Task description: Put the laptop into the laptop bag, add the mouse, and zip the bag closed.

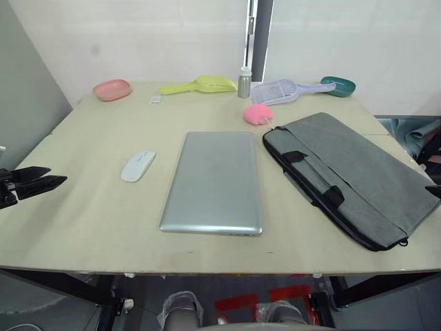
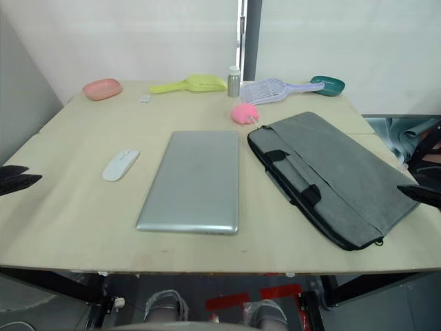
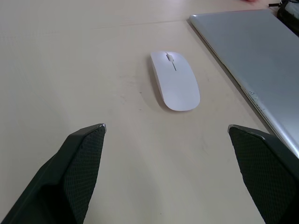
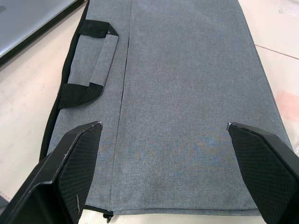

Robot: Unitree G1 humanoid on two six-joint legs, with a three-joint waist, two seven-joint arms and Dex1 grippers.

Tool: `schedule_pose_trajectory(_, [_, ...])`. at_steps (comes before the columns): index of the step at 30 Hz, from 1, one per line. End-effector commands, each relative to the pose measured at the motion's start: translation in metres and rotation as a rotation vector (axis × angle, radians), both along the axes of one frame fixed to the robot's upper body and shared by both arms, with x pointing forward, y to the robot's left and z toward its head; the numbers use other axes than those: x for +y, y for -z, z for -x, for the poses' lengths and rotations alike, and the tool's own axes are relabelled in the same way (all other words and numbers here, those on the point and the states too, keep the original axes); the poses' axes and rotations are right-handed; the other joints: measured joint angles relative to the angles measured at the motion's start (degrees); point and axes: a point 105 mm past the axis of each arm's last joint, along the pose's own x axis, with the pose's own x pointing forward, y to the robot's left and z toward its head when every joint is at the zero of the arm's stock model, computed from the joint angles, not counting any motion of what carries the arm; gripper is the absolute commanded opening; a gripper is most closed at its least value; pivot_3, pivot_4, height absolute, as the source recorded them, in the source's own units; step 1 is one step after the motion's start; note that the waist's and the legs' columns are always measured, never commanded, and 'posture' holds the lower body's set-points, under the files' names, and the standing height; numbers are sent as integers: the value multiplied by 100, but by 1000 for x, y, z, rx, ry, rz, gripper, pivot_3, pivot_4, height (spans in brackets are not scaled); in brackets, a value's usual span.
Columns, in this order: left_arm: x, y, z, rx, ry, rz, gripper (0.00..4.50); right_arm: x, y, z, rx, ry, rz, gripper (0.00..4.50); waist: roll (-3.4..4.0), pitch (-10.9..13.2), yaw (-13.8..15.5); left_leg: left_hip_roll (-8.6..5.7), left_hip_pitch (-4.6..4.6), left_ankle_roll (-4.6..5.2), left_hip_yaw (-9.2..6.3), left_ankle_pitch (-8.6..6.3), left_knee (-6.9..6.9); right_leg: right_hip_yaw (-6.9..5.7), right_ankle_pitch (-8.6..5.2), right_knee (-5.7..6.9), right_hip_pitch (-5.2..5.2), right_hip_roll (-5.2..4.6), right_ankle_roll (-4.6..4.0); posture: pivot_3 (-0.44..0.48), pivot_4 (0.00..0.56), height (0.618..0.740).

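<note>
The silver laptop (image 1: 213,181) lies shut and flat in the middle of the table. To its left rests the white mouse (image 1: 138,165), and to its right the grey laptop bag (image 1: 351,176) lies flat with its black handles toward the laptop. At the table's left edge my left gripper (image 3: 166,127) is open, pointing at the mouse (image 3: 175,80) from a short distance. Over the bag's near end (image 4: 187,93) hovers my right gripper (image 4: 163,124), open and holding nothing.
Along the far edge of the table (image 1: 83,227) stand a pink dish (image 1: 112,89), a yellow-green scoop (image 1: 200,85), a small metal bottle (image 1: 244,83), a lavender slotted scoop (image 1: 286,89) and a teal dish (image 1: 338,85). A pink plush (image 1: 257,114) sits by the bag's far corner.
</note>
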Motion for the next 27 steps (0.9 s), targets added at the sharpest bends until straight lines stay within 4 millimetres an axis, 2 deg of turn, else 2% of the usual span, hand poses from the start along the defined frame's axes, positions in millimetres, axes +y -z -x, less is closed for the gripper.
schedule_pose_trajectory(1, [3,-11,0,-47,-8,-18,4412,1,-11,-3,-37,-19,23,4500,0,0,0,0,0,0,0,0,0,0,0,0,0,0,0,0,150,740])
schedule_pose_trajectory(6, [0,-14,-1,-57,0,-5,4412,-6,-7,-1,-35,4,26,4500,0,0,-2,0,0,0,0,0,1,0,0,1,0,0,0,0,150,740])
schedule_pose_trajectory(10, [2,-13,0,-54,-7,-7,4412,-16,-6,7,-32,45,27,4500,0,0,14,0,-1,1,0,0,1,0,0,-1,0,0,-1,0,150,740])
schedule_pose_trajectory(15, [3,-12,-2,-53,-18,-8,4412,-19,-8,11,-40,58,26,4500,-1,-1,10,-1,-1,1,0,0,1,0,0,0,0,-1,-1,0,150,740])
schedule_pose_trajectory(22, [-2,-16,-8,-66,4,-12,4412,-15,-7,11,-53,49,17,4500,-1,-1,-1,0,1,1,0,0,2,0,0,1,1,-2,-1,0,150,740])
schedule_pose_trajectory(27, [-12,-22,-14,-94,48,-9,4412,2,-18,1,-119,-11,-20,4500,0,0,-2,0,1,1,1,0,1,0,0,1,1,-1,-1,0,150,740])
